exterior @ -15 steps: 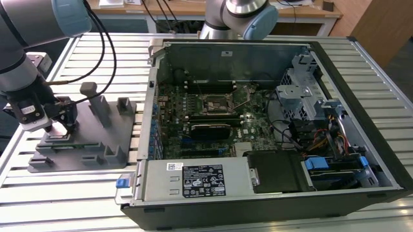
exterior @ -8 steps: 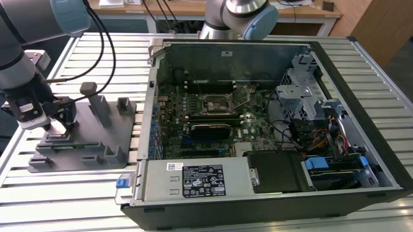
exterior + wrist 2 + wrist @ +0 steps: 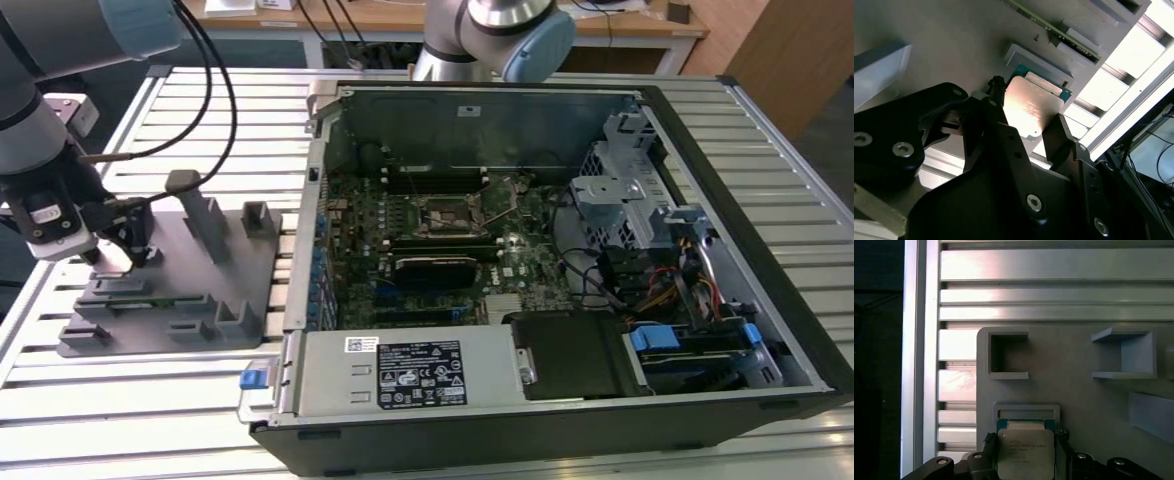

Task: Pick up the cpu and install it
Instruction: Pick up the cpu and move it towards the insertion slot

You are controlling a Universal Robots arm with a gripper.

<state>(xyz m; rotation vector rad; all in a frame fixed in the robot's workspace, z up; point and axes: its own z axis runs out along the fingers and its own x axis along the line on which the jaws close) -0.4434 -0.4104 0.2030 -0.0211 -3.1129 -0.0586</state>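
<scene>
Your gripper (image 3: 1025,439) straddles the cpu (image 3: 1025,456) in the tray (image 3: 1079,395), jaws pressed against its two opposite edges.

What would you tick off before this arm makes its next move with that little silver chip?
1. Gripper lined up on the small flat silvery square cpu: ok, the chip sits centred at it in both wrist views.
2. Firm hold on the cpu: cannot tell.
3. Cpu raised off the grey plastic holder tray: cannot tell.
4. Black computer case open, board exposed: ok.
5. Black-framed square motherboard socket empty and unlatched: cannot tell.
</scene>
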